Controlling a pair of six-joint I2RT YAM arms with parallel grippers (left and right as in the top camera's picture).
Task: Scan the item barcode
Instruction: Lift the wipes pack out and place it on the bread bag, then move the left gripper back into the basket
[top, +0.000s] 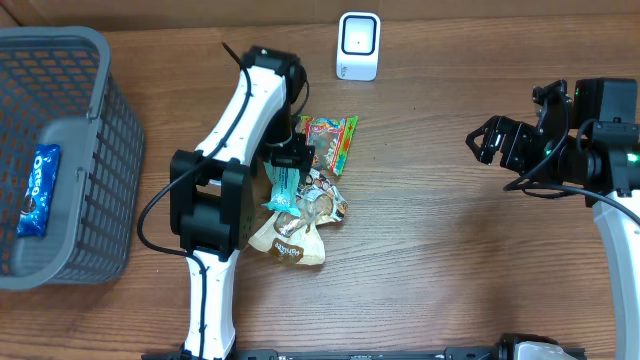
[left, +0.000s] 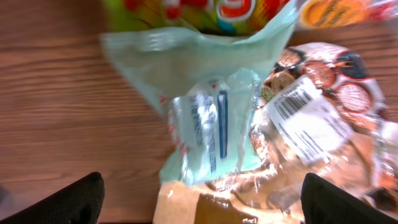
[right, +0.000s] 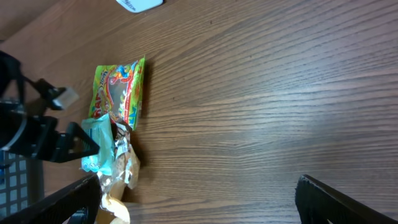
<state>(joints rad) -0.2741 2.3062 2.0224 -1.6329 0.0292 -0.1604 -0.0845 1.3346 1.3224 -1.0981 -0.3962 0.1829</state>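
From overhead we see the left gripper (top: 290, 163) poised over a small heap of snacks in the middle of the brown wooden table (top: 450, 260), directly above the upper end of the pale mint-green plastic packet (top: 284, 190). That packet lies on the heap between a bright green gummy-sweet packet (top: 331, 140), a clear crinkled cookie packet (top: 326, 198) and a tan paper-look pouch (top: 289, 240). The white box-shaped barcode scanner (top: 358, 45) stands well apart at the table's far edge. A grey plastic mesh basket (top: 100, 60) on the left holds a blue biscuit packet (top: 38, 190), and the right gripper (top: 488, 141) hangs far off to the right. In the left wrist view the left gripper (left: 202, 202) has its jaws spread wide, one fingertip in each bottom corner, gripping nothing. The mint-green packet (left: 205, 112) lies loose below and between them, overlapping the cookie packet (left: 329, 93), whose white barcode label (left: 298, 109) faces up. In the right wrist view the right gripper (right: 199, 202) is likewise wide apart and empty above bare wood, with the heap off to its left.
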